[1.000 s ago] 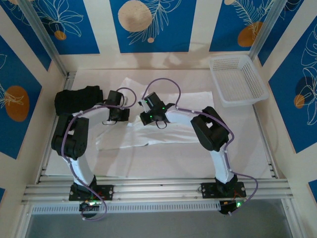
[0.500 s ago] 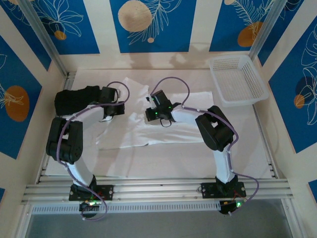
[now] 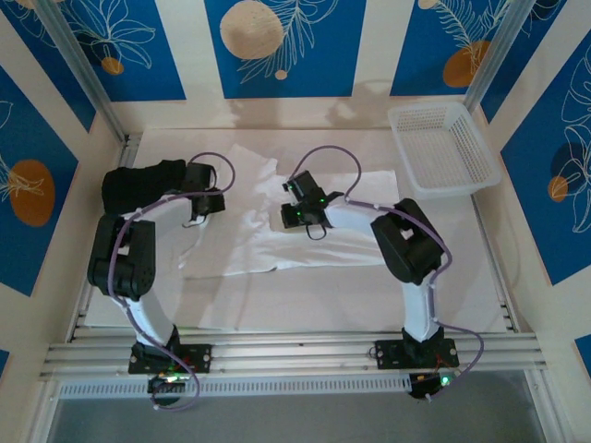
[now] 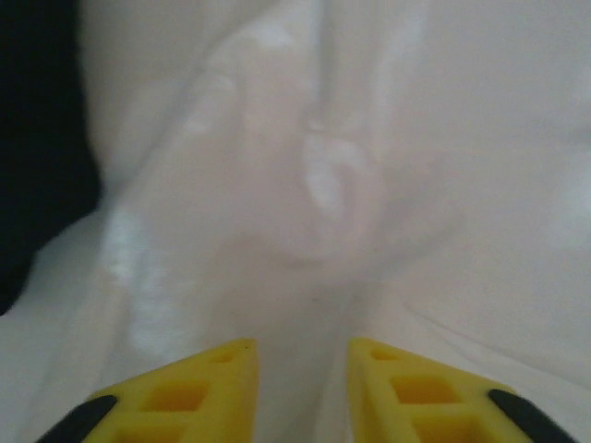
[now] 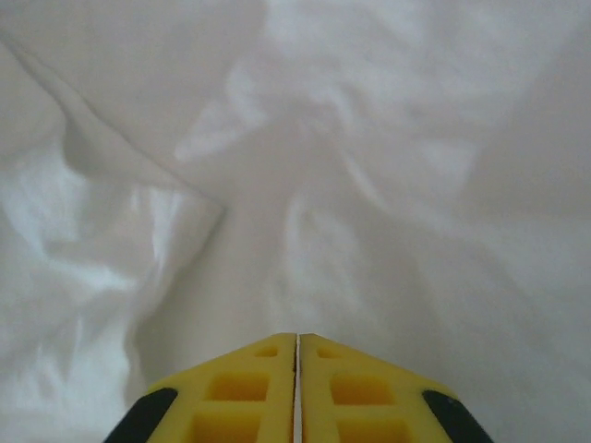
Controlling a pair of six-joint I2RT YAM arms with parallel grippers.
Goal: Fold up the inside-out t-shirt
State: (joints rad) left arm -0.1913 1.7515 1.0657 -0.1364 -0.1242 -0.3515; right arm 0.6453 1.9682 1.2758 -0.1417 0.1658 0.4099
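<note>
Cloth is filling the middle of the table (image 3: 323, 309): the plain white short-sleeved t-shirt of thin soft fabric (image 3: 249, 242) is lying spread and rumpled between the two arms, reaching toward the back edge. The left gripper (image 3: 199, 212) is hanging over the shirt's left part, just beside the black folded garment (image 3: 138, 185). In the left wrist view, its yellow fingers (image 4: 199, 388) are standing a little apart over wrinkled white fabric, with nothing clamped between them (the dark garment is showing at the left edge). The right gripper (image 3: 288, 220) is pointing down onto the shirt's middle. Its yellow pads (image 5: 249, 383) are pressing together over a raised crease, though I cannot tell whether any fabric is caught there. The white perforated plastic basket (image 3: 432, 109) is sitting at the far right corner, apart from the shirt.
</note>
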